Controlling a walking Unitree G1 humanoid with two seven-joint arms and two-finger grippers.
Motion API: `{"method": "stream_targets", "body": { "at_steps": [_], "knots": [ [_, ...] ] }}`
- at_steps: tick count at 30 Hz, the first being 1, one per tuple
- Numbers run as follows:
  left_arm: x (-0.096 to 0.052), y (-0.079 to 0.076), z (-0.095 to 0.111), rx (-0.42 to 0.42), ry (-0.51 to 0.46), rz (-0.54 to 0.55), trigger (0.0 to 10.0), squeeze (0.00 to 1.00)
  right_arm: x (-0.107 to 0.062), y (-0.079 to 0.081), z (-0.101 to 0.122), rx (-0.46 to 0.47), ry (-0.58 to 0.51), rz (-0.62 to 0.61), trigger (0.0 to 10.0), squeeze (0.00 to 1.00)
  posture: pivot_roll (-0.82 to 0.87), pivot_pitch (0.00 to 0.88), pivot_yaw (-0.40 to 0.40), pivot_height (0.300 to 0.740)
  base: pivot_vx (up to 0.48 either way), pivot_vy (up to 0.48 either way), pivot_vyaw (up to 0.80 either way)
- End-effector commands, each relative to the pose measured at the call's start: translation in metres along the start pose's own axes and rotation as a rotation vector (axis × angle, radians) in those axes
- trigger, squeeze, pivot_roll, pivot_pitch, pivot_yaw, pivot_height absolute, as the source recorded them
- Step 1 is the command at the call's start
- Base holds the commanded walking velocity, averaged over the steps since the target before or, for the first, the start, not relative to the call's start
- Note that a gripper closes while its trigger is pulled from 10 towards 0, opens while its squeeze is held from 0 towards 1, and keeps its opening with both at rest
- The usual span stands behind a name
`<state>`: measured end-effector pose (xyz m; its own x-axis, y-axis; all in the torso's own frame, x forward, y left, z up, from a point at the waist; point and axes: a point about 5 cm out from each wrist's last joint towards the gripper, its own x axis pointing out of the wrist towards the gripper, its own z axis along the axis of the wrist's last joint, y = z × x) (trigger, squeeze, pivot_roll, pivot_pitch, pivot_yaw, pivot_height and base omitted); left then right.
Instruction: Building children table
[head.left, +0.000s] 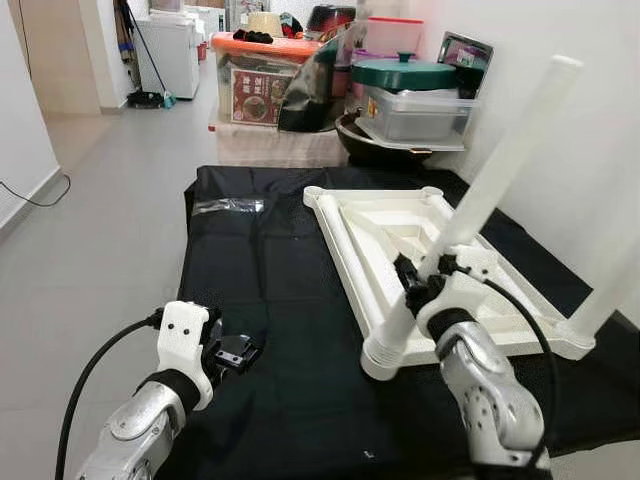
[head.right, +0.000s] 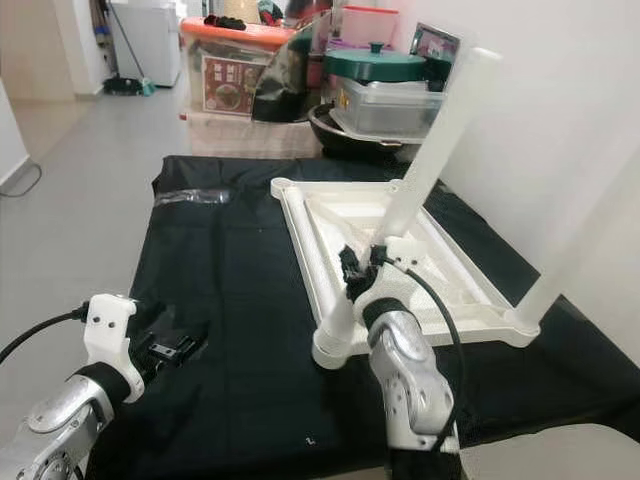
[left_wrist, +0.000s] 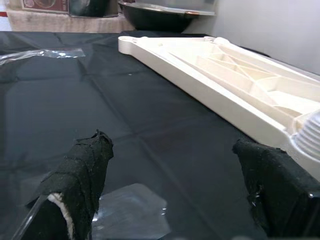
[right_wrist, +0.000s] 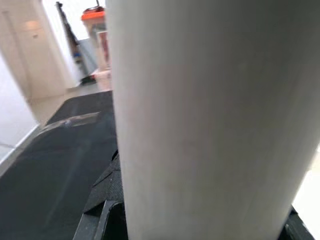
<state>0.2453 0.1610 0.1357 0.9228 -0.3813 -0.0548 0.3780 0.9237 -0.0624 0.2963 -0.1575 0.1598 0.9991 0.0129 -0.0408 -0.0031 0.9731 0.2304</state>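
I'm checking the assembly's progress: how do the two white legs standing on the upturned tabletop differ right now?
The near leg is clamped by the right gripper; the far-right leg has nothing touching it. The near leg stands at the tabletop's near-left corner, the other at its near-right corner. The near leg's top end is in view, the other runs out of frame. Both are white tubes that look tilted the same way.

Tabletop (head.left: 370, 230) lies upside down on bench (head.left: 260, 300), right of centre. Leg (head.left: 480, 200) stands tilted in its near-left corner. Plastic wrap (head.left: 228, 206) lies left. Storage boxes (head.left: 410, 110) behind bench.
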Motion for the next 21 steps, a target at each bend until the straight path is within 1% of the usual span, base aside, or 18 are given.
{"method": "stream_targets", "body": {
  "at_steps": [1,3,4,5,6,7,8,9,11,12,13,14,15,17,18,19,20,21],
  "knots": [
    [0.003,0.002,-0.001,0.015,0.01,-0.002,10.0,0.0,-0.002,-0.006,-0.017,0.004,0.092,-0.02,0.0,0.0,0.08,0.0,-0.088,0.74,0.0,0.0,0.0],
    [0.003,0.002,-0.001,0.015,0.01,-0.002,10.0,0.0,-0.002,-0.006,-0.017,0.004,0.092,-0.02,0.0,0.0,0.08,0.0,-0.088,0.74,0.0,0.0,0.0],
    [0.004,0.001,0.0,0.015,0.008,-0.002,10.0,0.0,0.0,0.002,-0.015,0.02,0.078,0.057,0.0,0.0,0.08,0.0,-0.089,0.74,0.0,0.0,0.0],
    [0.006,0.001,0.0,0.016,0.006,-0.002,10.0,0.0,0.002,0.011,-0.017,0.031,0.09,0.172,0.0,0.0,0.08,0.0,-0.093,0.74,0.0,0.0,0.0],
    [0.006,0.001,0.0,0.016,0.006,-0.002,10.0,0.0,0.002,0.011,-0.017,0.031,0.09,0.172,0.0,0.0,0.08,0.0,-0.093,0.74,0.0,0.0,0.0],
    [0.006,0.0,0.0,0.016,0.005,-0.002,10.0,0.0,0.003,0.017,-0.018,0.037,0.1,0.248,0.0,0.0,0.08,0.0,-0.093,0.74,0.0,0.0,0.0],
    [0.006,0.001,0.0,0.018,0.005,-0.002,10.0,0.0,0.004,0.02,-0.017,0.021,0.087,0.339,0.0,0.0,0.08,0.0,-0.099,0.74,0.0,0.0,0.0],
    [0.006,0.001,0.0,0.018,0.005,-0.002,10.0,0.0,0.004,0.02,-0.017,0.021,0.087,0.339,0.0,0.0,0.08,0.0,-0.099,0.74,0.0,0.0,0.0],
    [0.006,0.001,0.0,0.019,0.005,0.001,10.0,0.0,0.003,0.025,-0.012,-0.009,0.064,0.461,0.0,0.0,0.08,0.0,-0.104,0.74,0.0,0.0,0.0],
    [0.006,0.001,0.0,0.019,0.005,0.001,10.0,0.0,0.003,0.025,-0.012,-0.009,0.064,0.461,0.0,0.0,0.08,0.0,-0.104,0.74,0.0,0.0,0.0],
    [0.006,0.001,-0.001,0.018,0.005,0.002,10.0,0.0,0.002,0.028,-0.009,-0.038,0.062,0.563,0.0,0.0,0.08,0.0,-0.111,0.74,0.0,0.0,0.0],
    [0.006,0.001,-0.001,0.018,0.005,0.002,10.0,0.0,0.002,0.028,-0.009,-0.038,0.062,0.563,0.0,0.0,0.08,0.0,-0.111,0.74,0.0,0.0,0.0],
    [0.006,0.001,-0.001,0.017,0.003,0.004,10.0,0.0,-0.001,0.033,-0.006,-0.072,0.066,0.689,0.0,0.0,0.09,0.0,-0.119,0.74,0.0,0.0,0.0],
    [0.006,0.0,-0.001,0.016,0.0,0.006,10.0,0.0,-0.005,0.037,-0.006,-0.135,0.09,0.857,0.0,0.0,0.09,0.0,-0.125,0.74,0.0,0.0,0.0],
    [0.007,0.0,-0.001,0.015,-0.002,0.007,10.0,0.0,-0.006,0.037,-0.007,-0.151,0.099,0.892,0.0,0.0,0.09,0.0,-0.125,0.74,0.0,0.0,0.0],
    [0.007,0.0,-0.001,0.015,-0.002,0.007,10.0,0.0,-0.006,0.037,-0.007,-0.151,0.099,0.892,0.0,0.0,0.09,0.0,-0.125,0.74,0.0,0.0,0.0],
    [0.006,0.0,-0.001,0.015,-0.002,0.009,10.0,0.0,-0.008,0.037,-0.01,-0.176,0.114,0.953,0.0,0.0,0.1,0.0,-0.136,0.74,0.0,0.0,0.0],
    [0.006,0.0,-0.001,0.015,-0.002,0.009,10.0,0.0,-0.008,0.037,-0.01,-0.176,0.114,0.953,0.0,0.0,0.1,0.0,-0.136,0.74,0.0,0.0,0.0]
  ]
}}
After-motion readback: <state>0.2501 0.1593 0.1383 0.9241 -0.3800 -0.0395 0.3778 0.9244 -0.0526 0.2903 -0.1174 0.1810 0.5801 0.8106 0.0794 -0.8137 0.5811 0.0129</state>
